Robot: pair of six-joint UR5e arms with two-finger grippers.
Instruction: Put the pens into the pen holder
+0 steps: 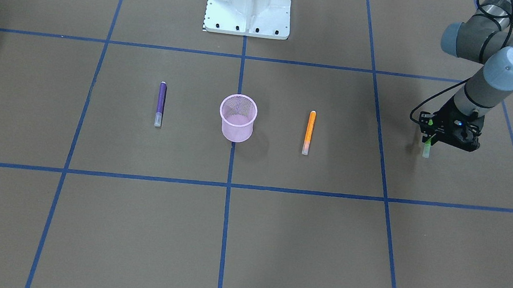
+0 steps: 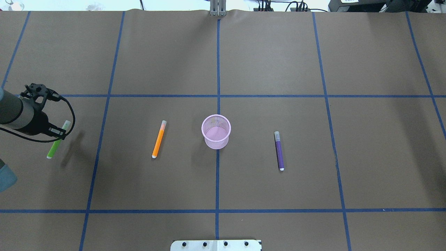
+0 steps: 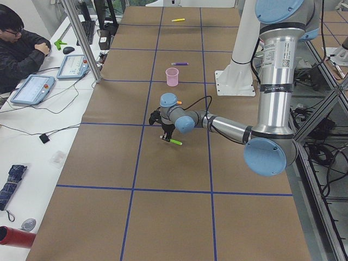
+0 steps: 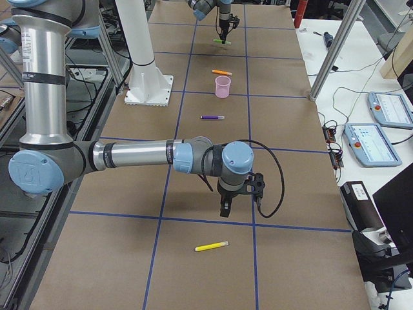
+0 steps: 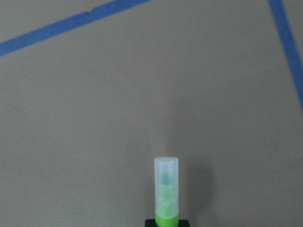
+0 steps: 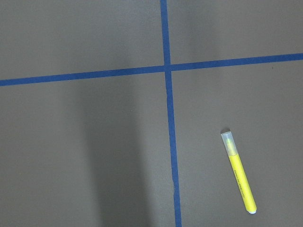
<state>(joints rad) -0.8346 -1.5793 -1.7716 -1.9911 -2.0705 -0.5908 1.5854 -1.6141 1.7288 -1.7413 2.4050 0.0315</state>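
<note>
Near the desk's left end the left tool (image 2: 59, 134) is clamped on the green pen (image 2: 54, 148) — long axis near-to-far, pale cap toward the far edge, wrist bent downward — while the upright pen holder (image 2: 216, 144) sits mid-desk, its floor showing, and the right tool (image 4: 226, 208) is open.

Pen holder (image 2: 216, 140) stands between orange pen (image 2: 159, 139) and purple pen (image 2: 279, 150).
</note>
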